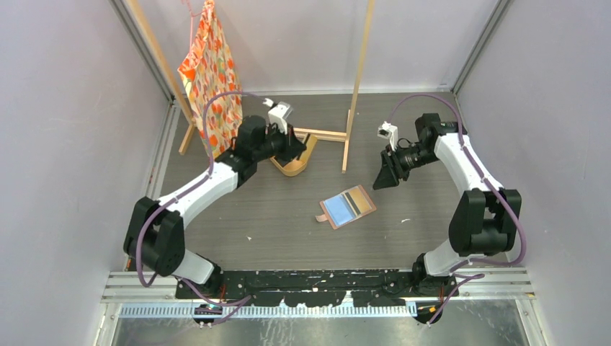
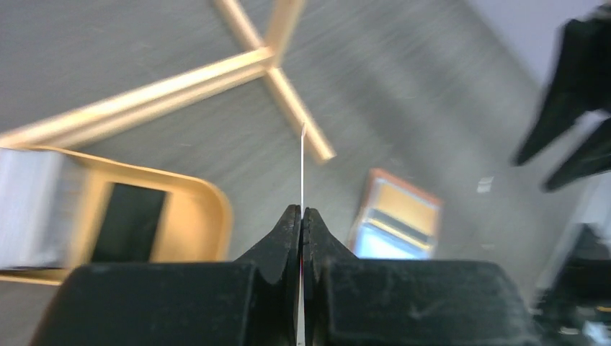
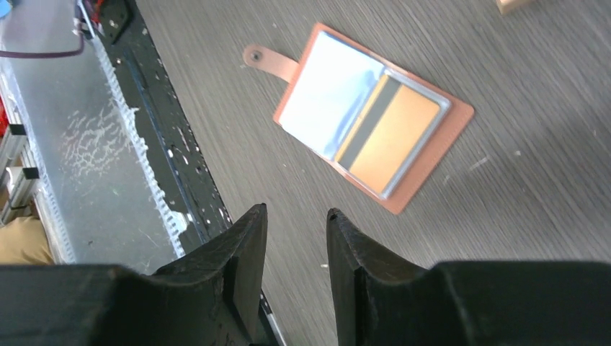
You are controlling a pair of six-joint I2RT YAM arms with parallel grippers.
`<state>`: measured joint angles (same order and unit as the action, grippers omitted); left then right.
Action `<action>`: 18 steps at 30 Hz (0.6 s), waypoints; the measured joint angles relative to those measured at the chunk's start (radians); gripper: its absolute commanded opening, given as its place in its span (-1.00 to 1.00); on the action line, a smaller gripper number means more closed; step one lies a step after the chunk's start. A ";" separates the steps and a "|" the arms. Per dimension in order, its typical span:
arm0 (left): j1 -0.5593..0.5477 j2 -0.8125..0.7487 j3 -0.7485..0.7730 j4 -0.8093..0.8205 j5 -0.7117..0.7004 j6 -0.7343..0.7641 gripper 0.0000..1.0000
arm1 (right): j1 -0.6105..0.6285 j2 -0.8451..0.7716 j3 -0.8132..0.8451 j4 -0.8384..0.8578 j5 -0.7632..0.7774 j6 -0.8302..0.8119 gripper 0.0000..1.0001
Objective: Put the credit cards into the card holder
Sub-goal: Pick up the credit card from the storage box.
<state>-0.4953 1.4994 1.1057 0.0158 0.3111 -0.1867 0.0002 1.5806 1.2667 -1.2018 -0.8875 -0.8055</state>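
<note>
Left wrist view: the left tool [image 2: 301,212] has its matte black fingers pressed together on a thin credit card [image 2: 302,162], seen edge-on as a pale line rising from the tips. Just left of it lies an oval tan tray [image 2: 212,216] with a rounded rim, holding a black card [image 2: 130,220] and a blurred grey stack [image 2: 32,205]. Pale wooden bars [image 2: 216,76] cross behind. The card holder [image 3: 432,148] lies open and flat on the grey wood-grain worktop [image 3: 540,202], well apart from the tray, with bare surface on every side. It is salmon-brown leather with glossy pockets, a striped tan card [image 3: 393,137] in one of them, and its snap tab [image 3: 270,61] sticking out. Nearby, the right tool [image 3: 295,223] hovers, fingers partly spread around nothing.
</note>
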 measured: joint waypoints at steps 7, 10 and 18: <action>-0.002 -0.074 -0.336 0.503 0.173 -0.510 -0.99 | 0.052 -0.116 -0.041 0.084 -0.121 0.130 -0.11; -0.018 -0.074 -0.448 0.705 0.170 -0.707 -0.99 | 0.053 -0.153 -0.069 0.132 -0.180 0.203 -0.03; -0.166 -0.064 -0.565 1.013 -0.009 -0.934 -0.99 | 0.053 -0.198 -0.180 0.397 -0.332 0.555 0.00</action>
<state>-0.6617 1.4357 0.5407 1.0290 0.3023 -1.1210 0.0532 1.3827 1.0863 -0.8043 -1.2198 -0.2508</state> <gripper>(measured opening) 0.012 0.495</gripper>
